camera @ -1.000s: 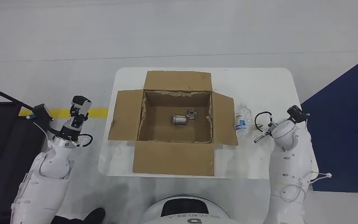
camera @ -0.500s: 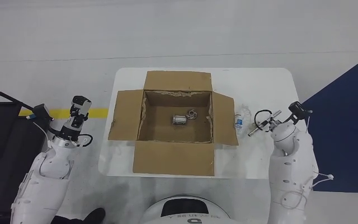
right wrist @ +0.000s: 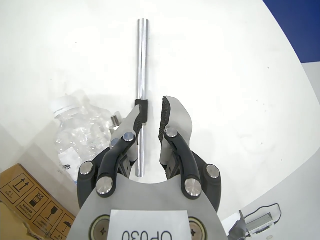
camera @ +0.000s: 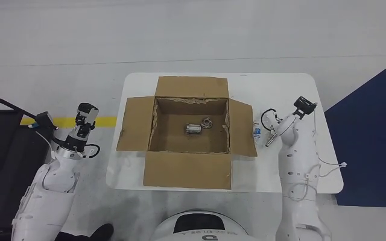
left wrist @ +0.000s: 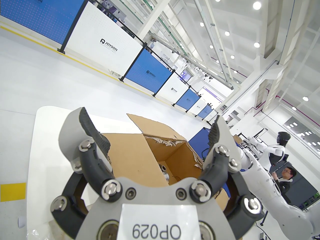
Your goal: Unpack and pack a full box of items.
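Note:
An open cardboard box (camera: 192, 172) stands mid-table with a small metal part (camera: 196, 127) on its floor. To the box's right lies a crushed clear bottle (camera: 258, 129) (right wrist: 77, 131). My right gripper (camera: 269, 128) (right wrist: 152, 111) hangs just beside the bottle, open. A shiny metal rod (right wrist: 142, 71) (camera: 270, 141) runs between its fingers, against one pad and apart from the other. A threaded stud (right wrist: 115, 120) shows beside that finger. My left gripper (camera: 87, 114) (left wrist: 150, 128) is off the table's left edge, open and holding nothing, facing the box (left wrist: 130, 156).
The white table (camera: 283, 90) has bare surface right of and behind the bottle. The box's right flap (camera: 242, 128) (right wrist: 30, 201) lies flat close to the bottle. A dark blue panel (camera: 362, 138) borders the table's right side.
My right arm has swung left toward the bottle and box flap, bringing the rod along. The left arm has not moved.

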You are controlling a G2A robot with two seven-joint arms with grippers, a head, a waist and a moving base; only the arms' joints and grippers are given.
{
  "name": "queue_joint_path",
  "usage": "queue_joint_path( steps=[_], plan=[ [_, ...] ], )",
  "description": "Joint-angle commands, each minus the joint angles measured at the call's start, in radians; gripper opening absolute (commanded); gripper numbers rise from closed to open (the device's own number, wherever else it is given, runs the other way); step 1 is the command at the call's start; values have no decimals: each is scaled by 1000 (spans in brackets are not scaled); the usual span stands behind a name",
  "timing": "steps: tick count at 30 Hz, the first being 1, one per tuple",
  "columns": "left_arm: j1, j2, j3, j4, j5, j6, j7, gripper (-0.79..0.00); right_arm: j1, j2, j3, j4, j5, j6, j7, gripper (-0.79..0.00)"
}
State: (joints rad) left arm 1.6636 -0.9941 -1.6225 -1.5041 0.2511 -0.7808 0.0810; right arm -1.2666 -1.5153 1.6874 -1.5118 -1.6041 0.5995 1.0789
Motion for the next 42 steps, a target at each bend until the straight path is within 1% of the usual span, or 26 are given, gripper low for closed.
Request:
queue_joint_path(
  steps=[1,3,5,9,11,14,15,17,25,27,29,30,31,32,38,42],
  plan=[
    [0,0,0,0,0,0,0,0,12,-2,-19,14,-24,13,8,-545],
    [0,0,0,0,0,0,0,0,23,-3,-33,27,-42,15,19,-548],
    [0,0,0,0,0,0,0,0,32,-3,-40,44,-63,14,33,-570],
    [0,0,0,0,0,0,0,0,59,-4,-53,89,-110,6,77,-566],
    [0,0,0,0,0,0,0,0,70,-4,-54,111,-120,2,95,-557],
    [0,0,0,0,0,0,0,0,86,-4,-56,148,-139,-2,111,-520],
    [0,0,0,0,0,0,0,0,93,-4,-56,160,-142,-3,112,-526],
    [0,0,0,0,0,0,0,0,105,-5,-51,188,-136,-2,106,-563],
    [0,0,0,0,0,0,0,0,141,-4,-26,272,-95,-17,69,-594],
    [0,0,0,0,0,0,0,0,147,-4,-20,286,-86,-20,66,-640],
    [0,0,0,0,0,0,0,0,151,-3,-14,298,-80,-22,58,-650],
    [0,0,0,0,0,0,0,0,153,-3,-11,302,-74,-22,55,-674],
    [0,0,0,0,0,0,0,0,153,-3,-9,305,-70,-22,51,-720],
    [0,0,0,0,0,0,0,0,154,-3,-7,306,-67,-23,48,-785],
    [0,0,0,0,0,0,0,0,118,-3,18,235,-14,-21,10,-785],
    [0,0,0,0,0,0,0,0,63,-4,61,135,82,-26,-31,-785]
  ],
)
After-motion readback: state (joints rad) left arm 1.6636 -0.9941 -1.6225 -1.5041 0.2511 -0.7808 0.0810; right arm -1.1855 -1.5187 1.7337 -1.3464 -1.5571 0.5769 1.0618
